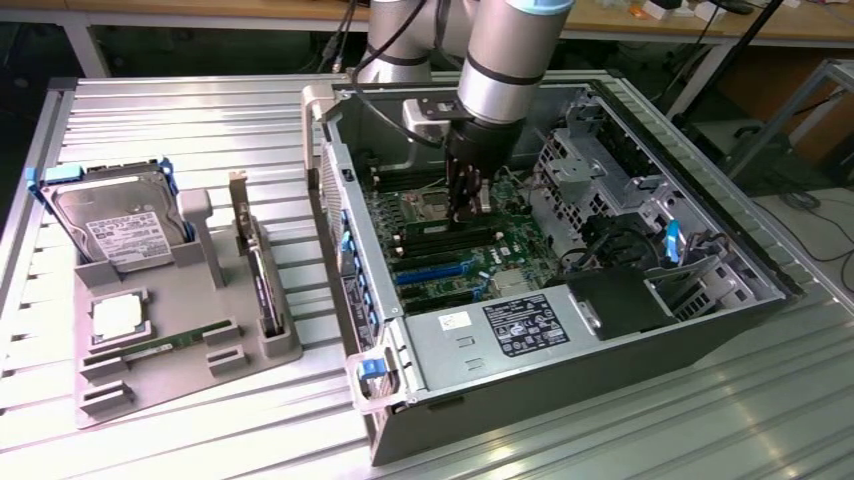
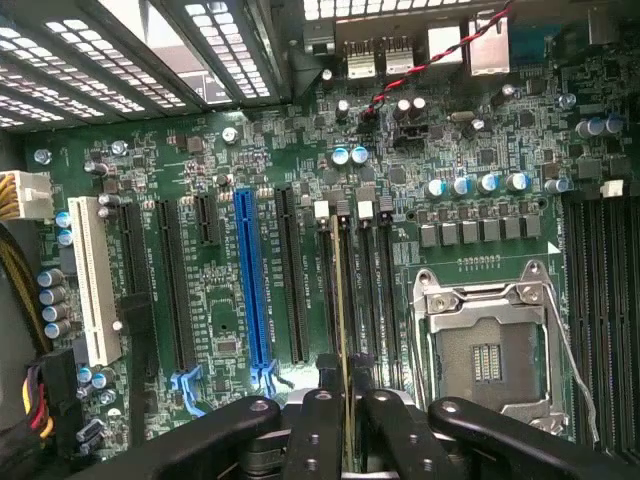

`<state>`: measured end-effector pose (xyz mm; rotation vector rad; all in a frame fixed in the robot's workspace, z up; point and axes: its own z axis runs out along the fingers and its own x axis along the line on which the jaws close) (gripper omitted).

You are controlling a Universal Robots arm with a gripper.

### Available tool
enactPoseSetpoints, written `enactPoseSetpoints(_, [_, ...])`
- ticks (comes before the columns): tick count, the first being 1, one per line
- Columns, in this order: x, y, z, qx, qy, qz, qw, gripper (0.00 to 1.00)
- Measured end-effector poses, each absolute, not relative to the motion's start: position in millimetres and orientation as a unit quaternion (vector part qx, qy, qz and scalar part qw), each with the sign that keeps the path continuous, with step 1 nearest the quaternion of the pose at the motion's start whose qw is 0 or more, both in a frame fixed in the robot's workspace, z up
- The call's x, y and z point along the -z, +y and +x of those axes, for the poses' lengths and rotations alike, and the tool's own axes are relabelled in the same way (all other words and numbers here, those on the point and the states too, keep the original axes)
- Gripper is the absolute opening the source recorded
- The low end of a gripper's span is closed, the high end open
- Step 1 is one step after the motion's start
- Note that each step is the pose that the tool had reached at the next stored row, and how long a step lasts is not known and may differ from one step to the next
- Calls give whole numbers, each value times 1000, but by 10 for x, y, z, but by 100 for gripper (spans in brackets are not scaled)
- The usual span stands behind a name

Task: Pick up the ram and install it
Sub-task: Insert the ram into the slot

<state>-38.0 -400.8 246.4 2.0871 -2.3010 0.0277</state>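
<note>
The hand's [image 2: 345, 405] black, rounded fingers [image 2: 318, 425] are clenched on the ram [image 2: 343, 300]. The ram is a thin stick seen edge-on, standing upright and lined along one of the black memory slots [image 2: 380, 290] just beside the processor socket [image 2: 487, 350]. I cannot tell whether it is seated.

The socket is a square steel frame with a wire lever, open and showing gold contacts. More black memory slots [image 2: 600, 300] flank its other side. Beyond the ram from the socket come black expansion slots, a long blue slot [image 2: 252, 290] and, farthest off, a white slot [image 2: 92, 275], all on the green motherboard [image 2: 215, 330]. A twisted red-and-black wire [image 2: 430, 65] runs near the rear ports, away from the socket.

In the exterior view the arm [image 1: 514, 60] reaches down into the open grey tower case [image 1: 561, 370]. Its power supply label [image 1: 521, 325] is too small to read.

Well apart from the socket, outside the case on the exterior view's left, a grey tray [image 1: 174, 380] holds a hard drive [image 1: 120, 230] and a silver processor [image 1: 118, 316]. It rests on the ribbed metal counter [image 1: 200, 120].
</note>
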Motion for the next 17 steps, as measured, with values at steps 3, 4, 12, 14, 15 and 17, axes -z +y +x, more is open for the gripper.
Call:
enactPoseSetpoints(3, [-2472, -4007, -379, -9, -741, 672, 17, 14])
enactPoseSetpoints(4, [-2472, -4007, -379, -9, -741, 672, 17, 14])
enactPoseSetpoints(12, [-2387, -4007, -377, -9, -741, 671, 17, 14])
enactPoseSetpoints(14, [-2379, -4007, -355, -9, -741, 671, 17, 14])
enactPoseSetpoints(15, [-2378, -4007, -349, -9, -741, 671, 17, 14])
enactPoseSetpoints(17, [-2376, -4007, -342, -9, -741, 671, 17, 14])
